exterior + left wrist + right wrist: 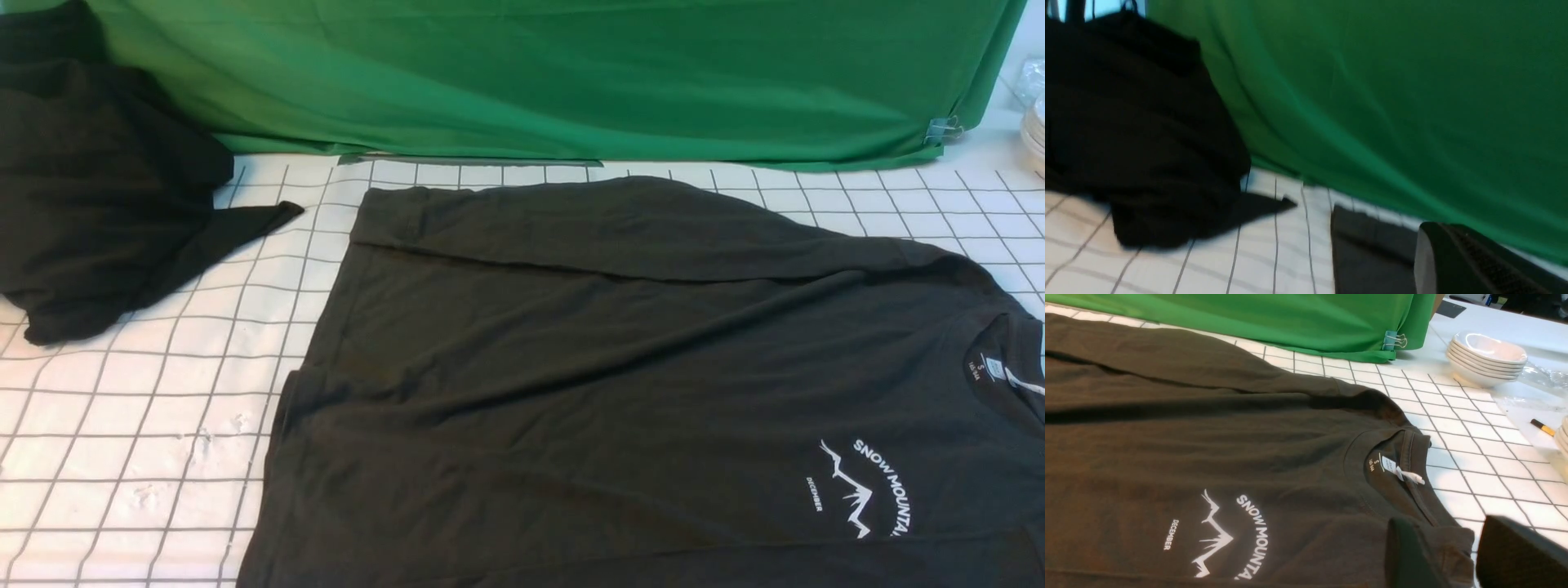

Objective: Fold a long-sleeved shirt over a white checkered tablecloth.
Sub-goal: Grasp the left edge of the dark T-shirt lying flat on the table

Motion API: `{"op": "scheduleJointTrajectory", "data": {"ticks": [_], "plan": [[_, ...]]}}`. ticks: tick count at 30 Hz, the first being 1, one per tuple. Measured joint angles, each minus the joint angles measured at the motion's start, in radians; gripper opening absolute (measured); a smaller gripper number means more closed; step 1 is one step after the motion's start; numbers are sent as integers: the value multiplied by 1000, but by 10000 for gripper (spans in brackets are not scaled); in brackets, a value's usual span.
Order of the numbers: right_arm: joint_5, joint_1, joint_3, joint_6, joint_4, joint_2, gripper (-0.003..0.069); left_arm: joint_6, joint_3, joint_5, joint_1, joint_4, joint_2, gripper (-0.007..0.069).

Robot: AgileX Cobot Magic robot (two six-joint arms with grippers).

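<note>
Gripper fingers of the right arm [1447, 547] stand spread with a gap between them over the collar end of the long-sleeved shirt, while the left gripper [1437, 257] is pressed together. Beneath and beyond them, the dark long-sleeved shirt [571, 392] lies spread on the white checkered tablecloth [196, 441], its collar toward the right and its white mountain print [849, 490] face up, with the far sleeve [571, 229] laid along the body. Farther off, a black garment [106, 188] sits bunched at the left, green fabric [555, 73] hangs behind the tablecloth, and stacked white bowls [1486, 359] stand beyond its right edge.
</note>
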Motion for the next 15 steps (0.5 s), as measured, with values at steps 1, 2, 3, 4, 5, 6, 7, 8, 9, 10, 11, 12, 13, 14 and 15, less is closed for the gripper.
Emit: {"op": "scheduleJointTrajectory", "data": {"ticks": [1, 2, 3, 4, 5, 6, 7, 8, 9, 10, 11, 12, 13, 14, 15], "plan": [[0, 0, 0, 0, 0, 0, 246, -16, 0, -49, 0, -6, 0, 3], [0, 0, 0, 0, 0, 0, 246, -37, 0, -107, 0, -17, 0, 3], [0, 0, 0, 0, 0, 0, 246, -44, 0, -139, 0, -21, 0, 3], [-10, 0, 0, 5, 6, 0, 246, -106, 0, -223, 0, -29, 0, 3], [-37, 0, 0, 33, 37, 0, 246, -193, 0, -321, 0, -29, 0, 3], [-75, 0, 0, 74, 79, 0, 246, -266, -13, -364, 0, -24, 0, 3], [-114, 0, 0, 114, 125, 0, 246, -303, -38, -366, 0, -17, -1, 3], [-153, 0, 0, 158, 167, 0, 246, -348, -74, -345, 0, -3, 2, 3], [-183, 0, 0, 190, 199, 0, 246, -367, -123, -299, 0, 16, 9, 3], [-229, 0, 0, 235, 223, 0, 246, -392, -183, -229, 0, 38, 26, 3], [-290, 0, 0, 320, 249, 0, 246, -413, -303, -71, 0, 77, 79, 3], [-331, 0, 0, 354, 259, 0, 246, -414, -397, 60, 0, 104, 133, 3], [-359, 0, 0, 373, 261, 0, 244, -408, -471, 174, 0, 118, 198, 3], [-397, 0, 0, 391, 265, 0, 241, -376, -580, 347, 0, 130, 274, 3], [-416, 0, 0, 397, 270, 0, 241, -340, -647, 464, 0, 131, 355, 3]]}}
